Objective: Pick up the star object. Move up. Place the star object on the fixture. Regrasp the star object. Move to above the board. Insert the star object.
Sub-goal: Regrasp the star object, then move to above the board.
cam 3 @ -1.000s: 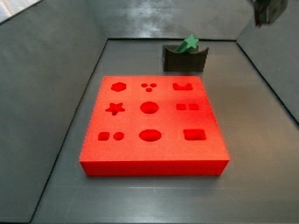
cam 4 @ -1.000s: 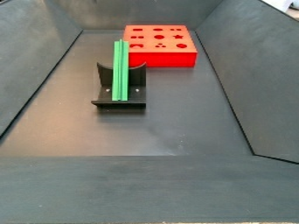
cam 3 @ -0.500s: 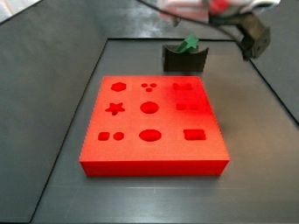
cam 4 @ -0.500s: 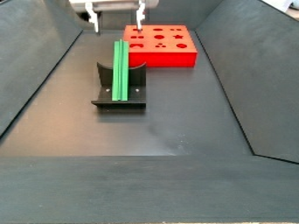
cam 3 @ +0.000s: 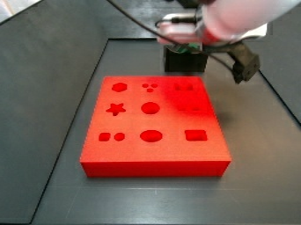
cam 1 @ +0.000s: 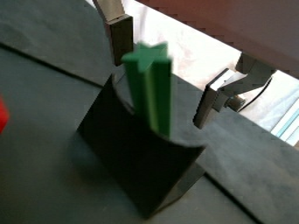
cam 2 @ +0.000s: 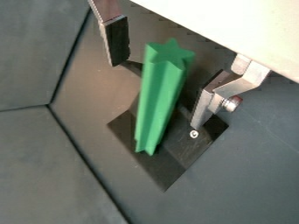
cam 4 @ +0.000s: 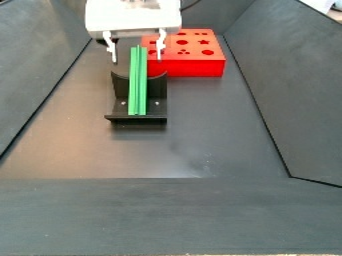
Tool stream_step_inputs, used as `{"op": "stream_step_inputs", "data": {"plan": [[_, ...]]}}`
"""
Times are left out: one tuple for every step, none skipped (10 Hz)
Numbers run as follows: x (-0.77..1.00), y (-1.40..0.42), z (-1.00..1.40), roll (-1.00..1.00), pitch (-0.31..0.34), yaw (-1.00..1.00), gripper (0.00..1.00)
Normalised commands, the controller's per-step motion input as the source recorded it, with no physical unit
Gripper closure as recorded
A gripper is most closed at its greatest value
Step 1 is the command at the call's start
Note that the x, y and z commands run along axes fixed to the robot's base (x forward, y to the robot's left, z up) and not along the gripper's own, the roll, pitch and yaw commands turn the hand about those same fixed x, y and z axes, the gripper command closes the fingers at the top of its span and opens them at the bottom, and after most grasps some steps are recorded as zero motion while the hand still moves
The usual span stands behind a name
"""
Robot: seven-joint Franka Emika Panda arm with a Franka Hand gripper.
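The star object (cam 4: 138,80), a long green ridged prism, lies in the notch of the dark fixture (cam 4: 136,112). Both wrist views show its star-shaped end (cam 2: 167,54) pointing toward the camera, above the fixture (cam 1: 140,162). My gripper (cam 4: 135,48) is open and straddles the end of the prism nearest the red board (cam 4: 191,58). One finger (cam 2: 117,42) stands on each side of the prism, with a gap between pad and prism. In a side view the arm covers the prism, and the gripper (cam 3: 184,46) hangs over the fixture (cam 3: 186,61).
The board (cam 3: 153,123), with its grid of shaped holes, lies flat on the dark floor just beyond the fixture. Sloping grey walls (cam 4: 47,90) enclose the floor on both sides.
The arm has come down into view from above. The open gripper has dropped from above the fixture to either side of the prism's end. Prism, fixture and board have not moved.
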Motion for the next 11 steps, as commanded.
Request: {"op": "stream_step_inputs", "data": {"plan": [[0.06,0.00,-0.35,0.06,0.017,-0.03,0.00],[0.06,0.00,-0.25,0.06,0.023,-0.02,0.00],[0.00,0.00,0.00,0.00,0.000,0.00,1.00],[0.05,-0.05,1.00,0.09,0.065,-0.04,1.00],[0.05,-0.05,1.00,0.09,0.065,-0.04,1.00],[0.04,-0.05,1.00,0.06,0.079,-0.03,1.00],[0.04,-0.05,1.00,0.02,0.087,-0.01,1.00],[0.04,-0.05,1.00,-0.01,0.097,0.01,1.00],[0.03,-0.04,1.00,-0.03,0.100,0.03,1.00],[0.03,-0.04,1.00,-0.03,0.104,0.04,1.00],[0.03,-0.04,1.00,-0.04,0.101,0.05,1.00]]}}
